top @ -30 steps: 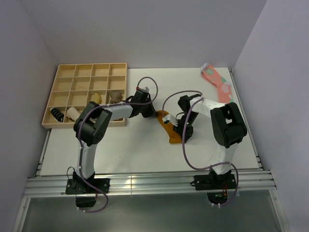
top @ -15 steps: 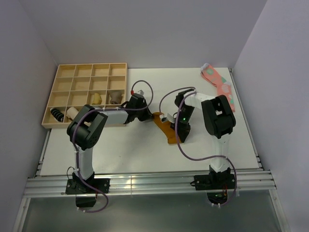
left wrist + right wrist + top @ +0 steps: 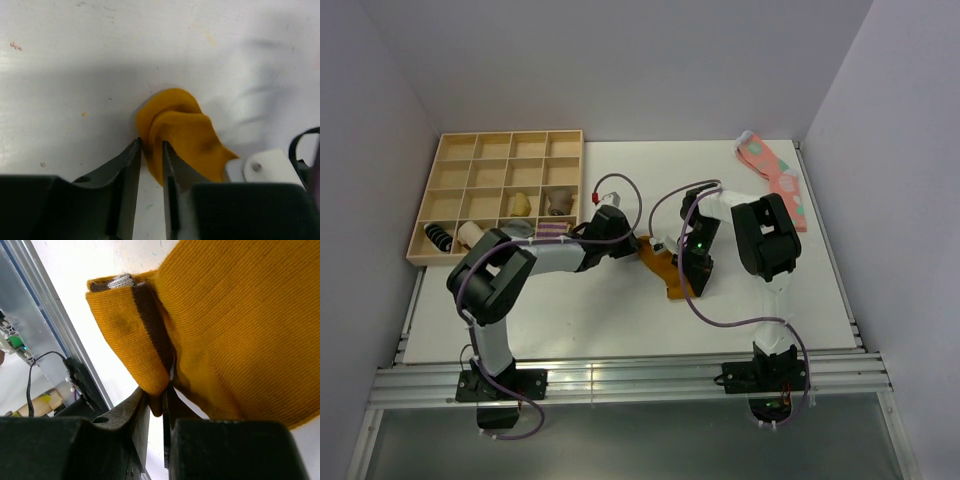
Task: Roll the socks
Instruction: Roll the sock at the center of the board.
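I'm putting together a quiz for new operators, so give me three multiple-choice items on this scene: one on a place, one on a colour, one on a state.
1. Where on the table is the pink sock?
A near left corner; B far right corner; C centre.
2. The orange sock's cuff is:
A dark brown; B green; C blue.
3. The right pincer is:
A wide open; B shut on the orange sock; C shut on the pink sock.

Key:
1 B, the top view shows it by the far right walls.
2 A, the right wrist view shows a brown band at the folded edge.
3 B, its jaws pinch the orange fold.
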Motion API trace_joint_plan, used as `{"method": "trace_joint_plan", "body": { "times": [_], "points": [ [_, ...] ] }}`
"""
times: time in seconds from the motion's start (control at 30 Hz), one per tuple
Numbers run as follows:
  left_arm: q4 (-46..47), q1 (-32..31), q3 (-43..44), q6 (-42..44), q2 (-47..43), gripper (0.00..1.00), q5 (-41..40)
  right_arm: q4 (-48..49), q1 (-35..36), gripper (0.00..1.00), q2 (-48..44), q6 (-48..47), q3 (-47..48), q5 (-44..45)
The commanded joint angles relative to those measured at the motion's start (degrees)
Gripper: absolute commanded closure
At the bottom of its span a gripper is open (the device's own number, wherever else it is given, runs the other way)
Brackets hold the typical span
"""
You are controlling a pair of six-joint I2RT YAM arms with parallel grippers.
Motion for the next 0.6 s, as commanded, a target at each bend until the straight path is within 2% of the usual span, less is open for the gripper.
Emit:
{"method": "trace_joint_plan", "body": {
  "times": [0.0,0.17,0.33,0.47,0.57],
  "points": [
    [5.5,-2.0,-2.5,2.3,-5.0,0.7,-5.1,-5.6,0.4,0.96,1.2,-0.1,1.6,0.8],
    [12.1,-6.9,-8.9,6.6,-10.9,0.65,-9.4,-6.0,0.5,0.96,1.9,0.2,2.3,0.7],
    [22.9,-11.4,-17.0,12.3,-15.6,0.66,-8.1,-6.0,0.4,0.96,2.2,0.3,2.2,0.7],
    [28.1,-17.2,-19.0,18.6,-15.6,0.66,-7.1,-5.9,0.4,0.96,2.2,0.2,2.2,0.5],
    [28.7,-19.8,-18.5,20.9,-14.0,0.64,-6.1,-5.9,0.5,0.95,2.6,0.5,2.6,0.6]
  ]
}}
